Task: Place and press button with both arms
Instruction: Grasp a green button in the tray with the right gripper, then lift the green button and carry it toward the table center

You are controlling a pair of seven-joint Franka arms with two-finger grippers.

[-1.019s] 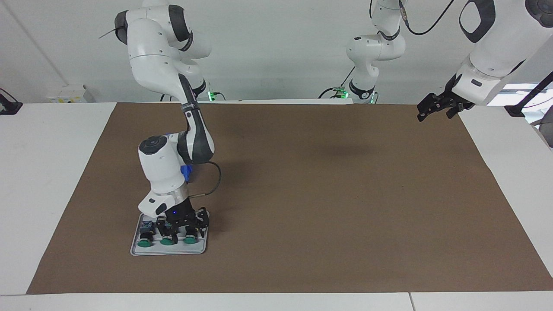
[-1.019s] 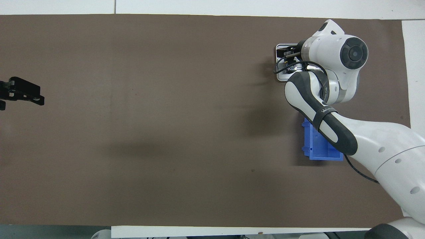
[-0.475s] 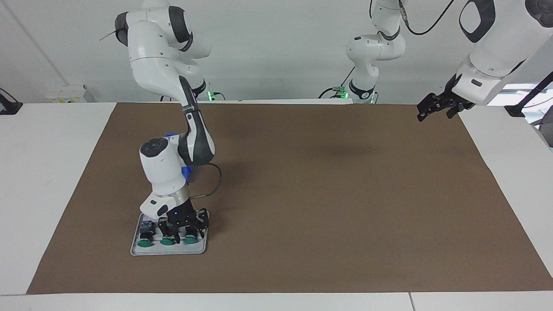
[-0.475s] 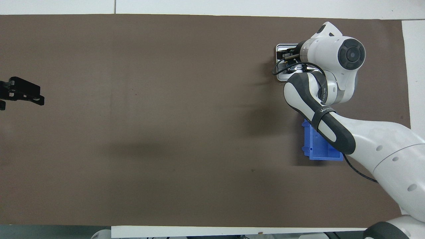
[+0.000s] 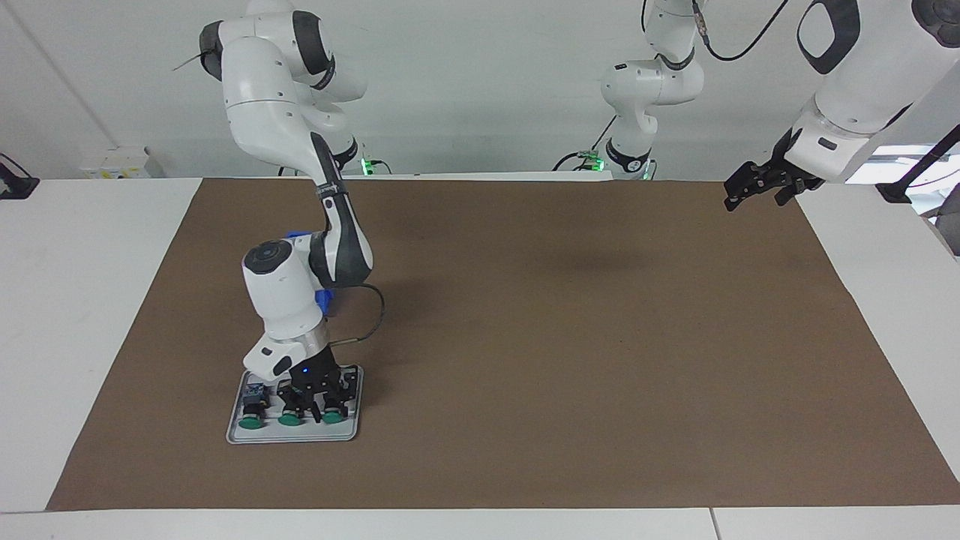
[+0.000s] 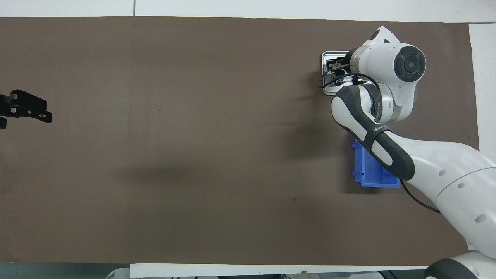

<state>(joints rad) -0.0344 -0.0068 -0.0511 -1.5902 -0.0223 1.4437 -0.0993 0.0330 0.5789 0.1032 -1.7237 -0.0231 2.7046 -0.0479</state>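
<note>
Three green-capped buttons lie side by side in a small grey tray (image 5: 234, 433) on the brown mat, at the right arm's end. My right gripper (image 5: 315, 405) is down in the tray. Its fingers are drawn in on the black body of the button (image 5: 332, 416) at the tray's end toward the left arm. The other two buttons (image 5: 289, 420) (image 5: 250, 422) lie free beside it. From overhead the right wrist hides most of the tray (image 6: 326, 91). My left gripper (image 5: 757, 189) (image 6: 24, 110) hangs open and empty over the mat's edge at the left arm's end, waiting.
A blue bin (image 6: 370, 172) stands on the mat nearer to the robots than the tray, partly under the right arm (image 5: 322, 301). The brown mat (image 5: 570, 360) covers most of the white table.
My right gripper's fingers have drawn together over the tray, and its wrist has shifted slightly. The left arm has not moved.
</note>
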